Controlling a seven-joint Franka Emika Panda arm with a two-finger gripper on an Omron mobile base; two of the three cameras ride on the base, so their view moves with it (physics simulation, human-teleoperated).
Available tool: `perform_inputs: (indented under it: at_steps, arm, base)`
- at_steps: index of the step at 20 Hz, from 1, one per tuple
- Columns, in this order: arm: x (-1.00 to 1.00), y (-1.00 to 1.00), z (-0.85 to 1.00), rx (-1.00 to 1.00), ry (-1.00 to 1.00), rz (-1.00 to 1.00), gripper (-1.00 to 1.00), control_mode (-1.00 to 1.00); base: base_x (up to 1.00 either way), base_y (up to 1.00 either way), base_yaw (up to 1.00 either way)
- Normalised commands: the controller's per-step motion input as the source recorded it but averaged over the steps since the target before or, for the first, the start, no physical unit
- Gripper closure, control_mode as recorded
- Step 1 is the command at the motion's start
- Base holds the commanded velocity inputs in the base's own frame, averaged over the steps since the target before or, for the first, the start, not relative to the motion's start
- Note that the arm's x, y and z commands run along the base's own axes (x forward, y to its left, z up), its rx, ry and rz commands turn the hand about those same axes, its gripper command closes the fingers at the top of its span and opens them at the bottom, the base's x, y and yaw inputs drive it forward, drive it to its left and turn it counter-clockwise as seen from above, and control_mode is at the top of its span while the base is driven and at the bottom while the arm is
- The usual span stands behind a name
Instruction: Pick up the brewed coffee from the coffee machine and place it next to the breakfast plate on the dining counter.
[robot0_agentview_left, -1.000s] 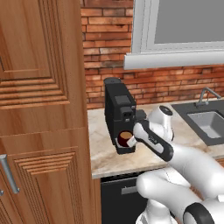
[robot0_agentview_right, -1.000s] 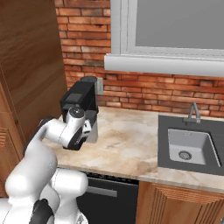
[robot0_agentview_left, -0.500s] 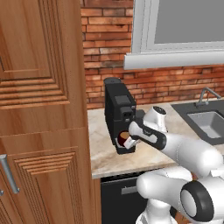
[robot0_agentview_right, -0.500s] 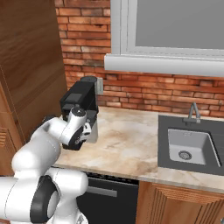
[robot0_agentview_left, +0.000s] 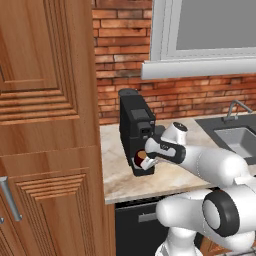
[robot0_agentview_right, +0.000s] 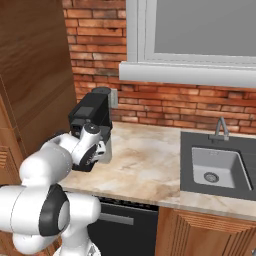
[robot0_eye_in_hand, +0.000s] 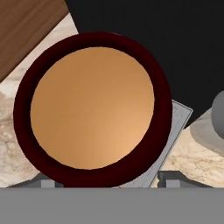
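Note:
The brewed coffee is a dark maroon mug full of brown liquid, seen from straight above in the hand view. It stands on the grey drip tray of the coffee machine, a tall black box on the marble worktop against the brick wall. My gripper hangs just over the mug's near rim, its fingertips spread wide on either side, open. From the left base view the gripper is pushed into the machine's bay at the mug. The right base view has the arm in front of the coffee machine.
A tall wooden cabinet stands a little way off the machine's left side. A dark sink with a faucet lies to the right in the worktop. A window sill juts out above.
The hand has barely moved in the machine's bay, and still sits right over the mug. The mug has not moved.

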Motion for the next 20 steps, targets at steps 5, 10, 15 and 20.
perform_inputs:
  at_steps: [5, 10, 15, 20]
  arm:
    - [0.11, 0.01, -0.14, 0.0, -0.01, 0.0, 1.0, -1.0]
    - [0.11, 0.0, 0.0, 0.0, -0.02, 0.0, 1.0, -1.0]
    - [0.04, 0.0, 0.0, 0.0, 0.0, 0.0, 1.0, -1.0]
    - [-0.21, 0.0, 0.03, 0.0, -0.02, 0.0, 1.0, -1.0]
  base:
    - [0.0, 0.0, 0.0]
    - [0.0, 0.0, 0.0]
    - [0.0, 0.0, 0.0]
    - [0.0, 0.0, 0.0]
